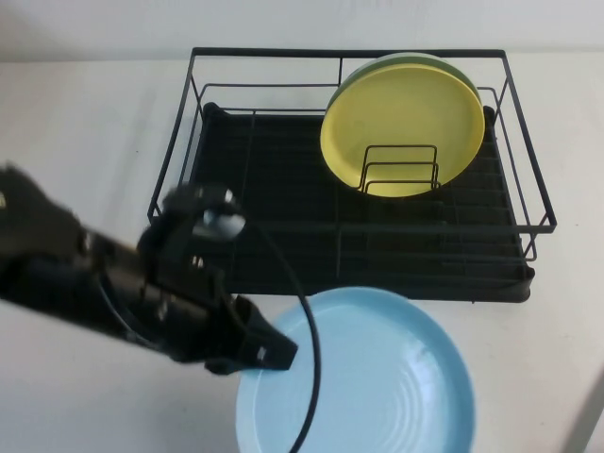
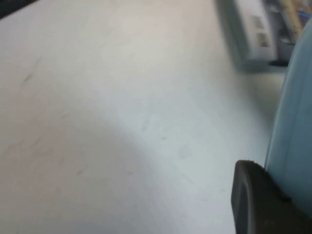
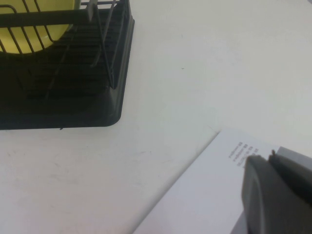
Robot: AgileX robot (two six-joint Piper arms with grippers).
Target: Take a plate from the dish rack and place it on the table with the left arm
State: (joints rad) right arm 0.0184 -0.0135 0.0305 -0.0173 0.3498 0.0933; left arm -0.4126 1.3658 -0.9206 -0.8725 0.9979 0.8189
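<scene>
The light blue plate is out of the dish rack and hangs in front of the rack's front edge, over the white table. My left gripper is shut on the plate's left rim. In the left wrist view one black finger presses against the plate's edge, with the table behind it. I cannot tell whether the plate touches the table. My right gripper is shut and empty, over a white sheet to the right of the rack.
A yellow plate stands upright in the rack's back right dividers, with a green plate behind it. The left arm's black cable loops over the blue plate. A white printed sheet lies near the rack's corner.
</scene>
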